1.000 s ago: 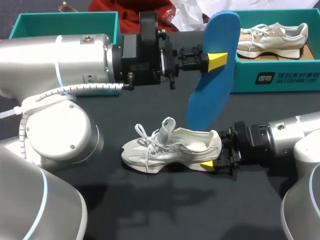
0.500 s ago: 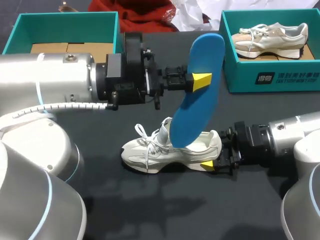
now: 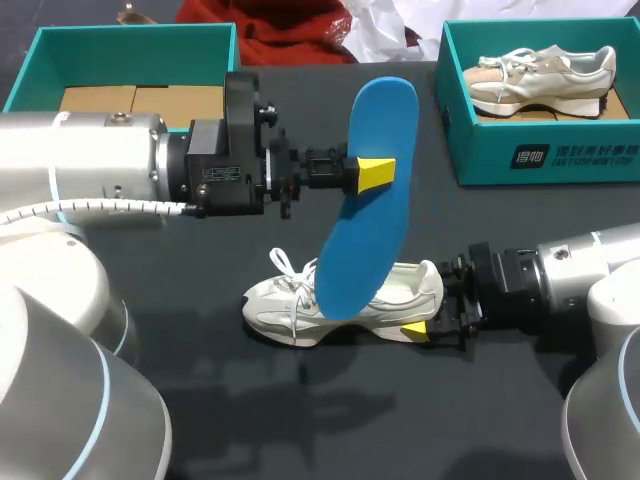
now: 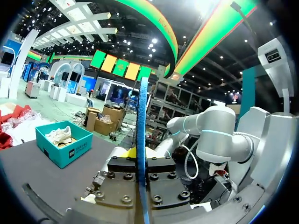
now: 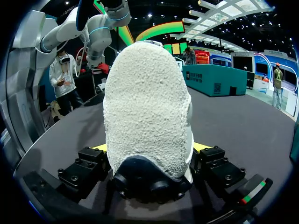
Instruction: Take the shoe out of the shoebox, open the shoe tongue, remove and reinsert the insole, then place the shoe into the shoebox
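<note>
left gripper [image 3: 372,172] carried blue insole [image 3: 365,200] leftward, lower over shoe [image 3: 340,300]

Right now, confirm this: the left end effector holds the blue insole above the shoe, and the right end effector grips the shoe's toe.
Not the toe: the head view shows the right end effector gripping the shoe by its heel. The left end effector does hold the blue insole above the shoe.

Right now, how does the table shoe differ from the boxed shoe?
The table shoe is whitish, the boxed shoe more beige. The right claw grips the table shoe's heel; nothing touches the boxed shoe. A blue insole partly hides the table shoe, not the boxed shoe. Both are laced, toes pointing alike.
</note>
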